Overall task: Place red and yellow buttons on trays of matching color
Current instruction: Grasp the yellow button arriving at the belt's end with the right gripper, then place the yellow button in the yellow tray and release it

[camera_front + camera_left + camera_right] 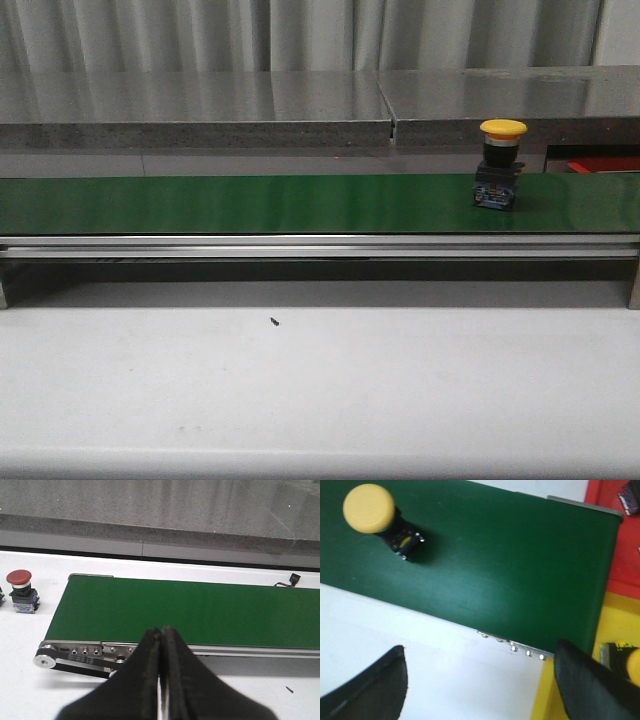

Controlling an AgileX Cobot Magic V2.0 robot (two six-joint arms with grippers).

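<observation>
A yellow button (pixel 502 163) stands upright on the green conveyor belt (pixel 250 203), toward its right end. It also shows in the right wrist view (pixel 372 512). My right gripper (pixel 480 680) is open and empty, above the white table beside the belt's end, apart from that button. A yellow tray (pixel 615 630) holds another yellow button (pixel 627 662), partly hidden by a finger. A red tray (pixel 620 540) lies beyond it; it also shows in the front view (pixel 603 164). My left gripper (pixel 162 645) is shut and empty near the belt's other end. A red button (pixel 21 591) stands on the table off that end.
A grey stone ledge (pixel 300 105) runs behind the belt. The belt's metal rail (pixel 320 246) faces the white table (pixel 320 380). A small dark speck (pixel 274 321) lies on the table. A dark item (pixel 629 500) rests on the red tray.
</observation>
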